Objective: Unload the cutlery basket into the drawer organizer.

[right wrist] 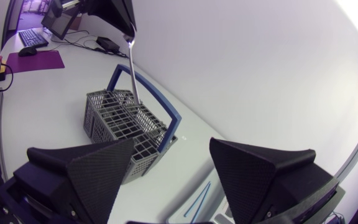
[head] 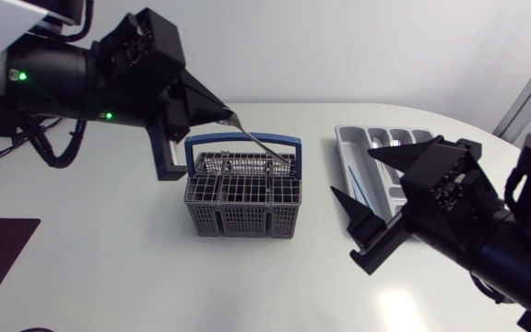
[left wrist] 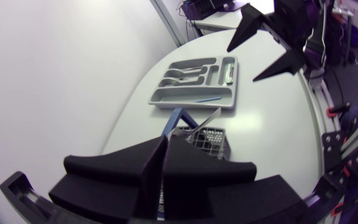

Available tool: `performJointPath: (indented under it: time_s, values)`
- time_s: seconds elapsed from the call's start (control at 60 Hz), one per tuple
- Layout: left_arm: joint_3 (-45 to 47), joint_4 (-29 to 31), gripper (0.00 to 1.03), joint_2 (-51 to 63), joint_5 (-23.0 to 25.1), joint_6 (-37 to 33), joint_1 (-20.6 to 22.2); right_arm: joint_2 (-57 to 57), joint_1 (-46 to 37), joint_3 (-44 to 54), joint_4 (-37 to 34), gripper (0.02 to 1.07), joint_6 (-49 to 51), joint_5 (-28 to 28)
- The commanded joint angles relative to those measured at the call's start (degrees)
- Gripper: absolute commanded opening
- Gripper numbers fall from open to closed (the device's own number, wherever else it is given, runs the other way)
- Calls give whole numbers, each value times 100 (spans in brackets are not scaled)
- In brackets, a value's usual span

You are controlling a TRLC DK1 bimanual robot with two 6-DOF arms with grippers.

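Metal utensil (head: 258,138) slants over the basket (head: 242,207), lower end clear of it, top pinched by the left gripper (head: 223,116) above the basket. Likely light, stiff and slippery, so grip firmly. Right gripper (head: 351,172) is spread wide beside the basket, over the organizer (head: 342,143). Utensil's type is hidden.

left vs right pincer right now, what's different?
The left pincer is shut on a silver utensil; the right pincer is open and empty. The left pincer hangs over the basket; the right pincer hangs by the organizer. Both are matte black with wedge fingers, and both are held aloft.
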State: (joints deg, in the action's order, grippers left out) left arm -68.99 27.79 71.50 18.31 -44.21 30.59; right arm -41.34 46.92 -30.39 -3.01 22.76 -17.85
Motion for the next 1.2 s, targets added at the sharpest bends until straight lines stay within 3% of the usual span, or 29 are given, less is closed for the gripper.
performJointPath:
  time_s: [0.0,0.183,0.4,0.483,0.7,0.933,1.183]
  values:
    - [-325,121,11,434,209,1063,114,-269,204,218,283,90,281,-131]
    - [-818,420,11,1120,622,2109,219,-963,617,350,1259,87,800,-501]
    - [-1301,939,10,1586,885,2610,272,-1561,784,367,2129,80,1353,-738]
    - [-1407,1018,10,1683,885,2698,281,-1737,810,297,2234,79,1485,-773]
    - [-1468,1150,10,1823,885,2724,351,-2044,793,77,2489,64,1767,-835]
    - [-1424,1185,10,1841,885,2724,474,-2282,661,-178,2515,61,1793,-870]
    - [-1433,1185,10,1850,833,2759,527,-2361,529,-230,2507,45,1872,-878]
